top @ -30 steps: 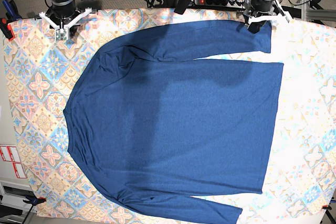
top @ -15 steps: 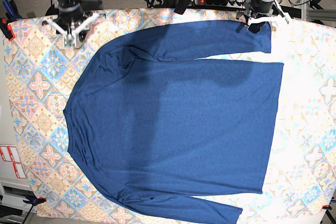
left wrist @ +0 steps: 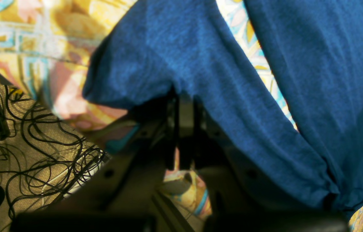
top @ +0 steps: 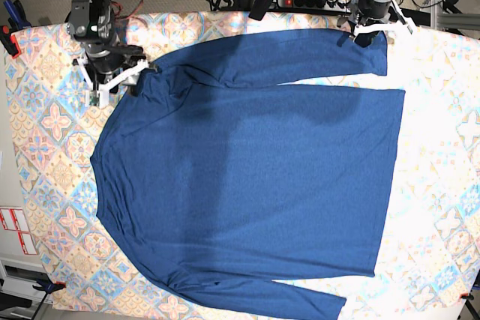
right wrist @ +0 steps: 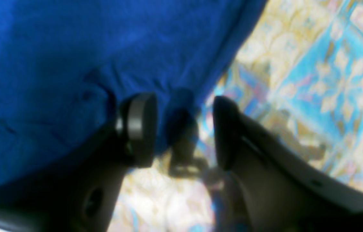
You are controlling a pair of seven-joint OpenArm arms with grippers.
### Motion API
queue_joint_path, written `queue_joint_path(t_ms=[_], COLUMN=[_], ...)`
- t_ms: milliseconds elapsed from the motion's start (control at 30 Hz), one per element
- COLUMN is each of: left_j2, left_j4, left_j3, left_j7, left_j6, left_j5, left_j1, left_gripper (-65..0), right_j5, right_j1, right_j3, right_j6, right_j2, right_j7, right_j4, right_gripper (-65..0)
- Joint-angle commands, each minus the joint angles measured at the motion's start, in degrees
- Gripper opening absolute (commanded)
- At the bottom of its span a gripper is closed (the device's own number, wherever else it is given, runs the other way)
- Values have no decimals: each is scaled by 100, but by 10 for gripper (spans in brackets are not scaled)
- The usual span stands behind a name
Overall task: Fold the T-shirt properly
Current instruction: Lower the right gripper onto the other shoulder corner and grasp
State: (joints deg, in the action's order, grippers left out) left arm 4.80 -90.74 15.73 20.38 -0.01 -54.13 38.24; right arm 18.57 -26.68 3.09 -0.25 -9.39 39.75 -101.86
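The dark blue T-shirt [top: 255, 170] lies spread flat on the patterned tablecloth [top: 52, 148], with its upper sleeve stretched along the far edge. My left gripper [top: 373, 29] sits at that sleeve's cuff, and in the left wrist view the left gripper [left wrist: 184, 106] is shut on a pinch of the blue fabric [left wrist: 297, 64]. My right gripper [top: 112, 80] is at the shirt's shoulder edge on the left. In the right wrist view the right gripper [right wrist: 181, 129] is open, and a small fold of the shirt's edge [right wrist: 181, 106] sits between its fingertips [right wrist: 138, 129].
Cables [left wrist: 40, 154] and a power strip [top: 307, 1] lie behind the table's far edge. Clamps [top: 9, 35] hold the cloth at the far left corner. The tablecloth [right wrist: 313, 64] shows bare on the shirt's left and right.
My right gripper has come from the back-left corner down to the shirt's shoulder edge and spread its jaws wider. The left gripper has stayed at the sleeve cuff.
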Motion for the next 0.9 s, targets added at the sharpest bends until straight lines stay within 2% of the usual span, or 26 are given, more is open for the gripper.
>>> queue_joint_path(t_ms=[0,267,867], left_j2=[26,26,26], left_j4=[-38,-38,-38], left_j3=[-3,-3,-3], left_j7=[76,76,76], left_j6=[-21,-21,-21], left_j5=[-24,-16,-16], left_j1=[57,57,57], left_gripper=[-650,-650,-650], right_j5=[11,11,29], right_j1=[-9,413,729], right_j3=[20,12,-155], right_j6=[3,3,3], right_j2=[-41,-41,-33], right_j7=[-41,-76,-49], right_j4=[46,960,1039], right_gripper=[-369,-369,-369])
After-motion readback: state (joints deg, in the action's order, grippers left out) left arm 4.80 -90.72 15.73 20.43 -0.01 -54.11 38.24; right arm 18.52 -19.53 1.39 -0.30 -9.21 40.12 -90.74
